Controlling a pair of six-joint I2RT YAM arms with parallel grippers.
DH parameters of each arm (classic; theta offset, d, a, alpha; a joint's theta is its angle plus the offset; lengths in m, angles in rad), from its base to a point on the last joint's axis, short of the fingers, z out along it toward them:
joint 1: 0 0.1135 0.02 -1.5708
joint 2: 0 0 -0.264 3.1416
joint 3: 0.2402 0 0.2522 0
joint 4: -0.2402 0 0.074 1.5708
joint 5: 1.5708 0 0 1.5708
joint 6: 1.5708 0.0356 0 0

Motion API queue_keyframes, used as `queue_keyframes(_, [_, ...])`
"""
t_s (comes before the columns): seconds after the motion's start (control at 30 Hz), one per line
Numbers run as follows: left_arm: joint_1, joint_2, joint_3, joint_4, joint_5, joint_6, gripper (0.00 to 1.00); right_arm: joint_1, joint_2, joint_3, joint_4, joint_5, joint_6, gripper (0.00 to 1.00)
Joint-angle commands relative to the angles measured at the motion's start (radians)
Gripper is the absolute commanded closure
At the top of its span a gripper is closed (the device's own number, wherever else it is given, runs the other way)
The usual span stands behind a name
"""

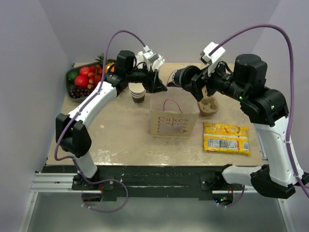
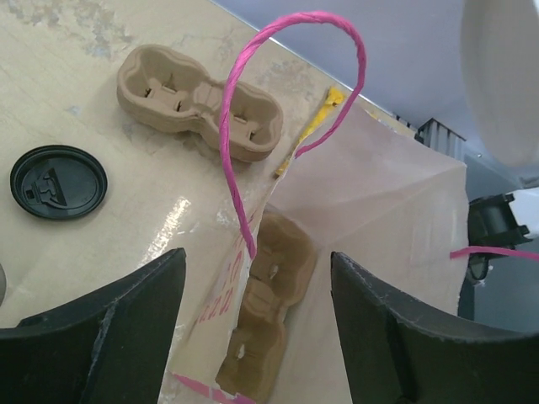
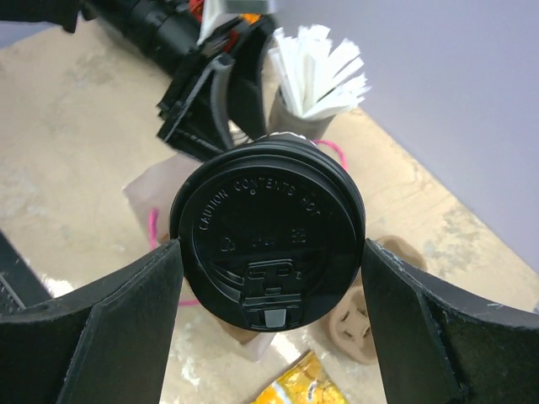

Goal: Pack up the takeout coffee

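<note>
The takeout coffee [image 3: 268, 236] is a cup with a round black lid, held between the fingers of my right gripper [image 3: 269, 252]. In the top view the cup [image 1: 181, 77] hangs in my right gripper [image 1: 189, 80] above the far right of the paper bag [image 1: 174, 123]. My left gripper [image 1: 155, 79] is at the bag's far left rim. In the left wrist view it [image 2: 257, 269] is open over the bag's mouth [image 2: 379, 219], one finger on each side of the far wall. A brown cup carrier [image 2: 265, 311] lies inside the bag.
A second cup carrier [image 1: 208, 106] and a yellow snack packet [image 1: 226, 137] lie right of the bag. A stack of lidless cups [image 1: 137, 93] stands left of it, and a loose black lid [image 2: 58, 182] lies nearby. A fruit bowl [image 1: 84, 79] sits far left. White straws [image 3: 316, 76] stand behind.
</note>
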Motion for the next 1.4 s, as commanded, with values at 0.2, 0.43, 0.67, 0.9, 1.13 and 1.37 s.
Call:
queue_keyframes(0.2, [-0.009,-0.007,0.028,-0.042,-0.048,0.082,0.44,-0.001,0.085,0.013,-0.171,-0.065,-0.054,0.37])
queue_keyframes(0.43, [-0.012,-0.061,-0.034,0.006,-0.014,0.002,0.42,0.001,0.225,0.120,-0.302,-0.100,-0.128,0.39])
queue_keyframes(0.67, [-0.012,-0.078,-0.074,0.055,-0.031,-0.068,0.40,0.001,0.344,0.206,-0.446,-0.117,-0.181,0.43])
queue_keyframes(0.9, [-0.012,-0.081,-0.083,0.060,-0.049,-0.082,0.40,0.004,0.352,0.145,-0.445,-0.105,-0.207,0.43])
queue_keyframes(1.13, [-0.010,-0.087,-0.103,0.078,-0.045,-0.111,0.40,0.007,0.388,0.059,-0.413,-0.088,-0.212,0.45])
queue_keyframes(1.37, [-0.010,-0.096,-0.110,0.070,-0.045,-0.111,0.39,0.006,0.450,0.031,-0.394,-0.096,-0.204,0.46])
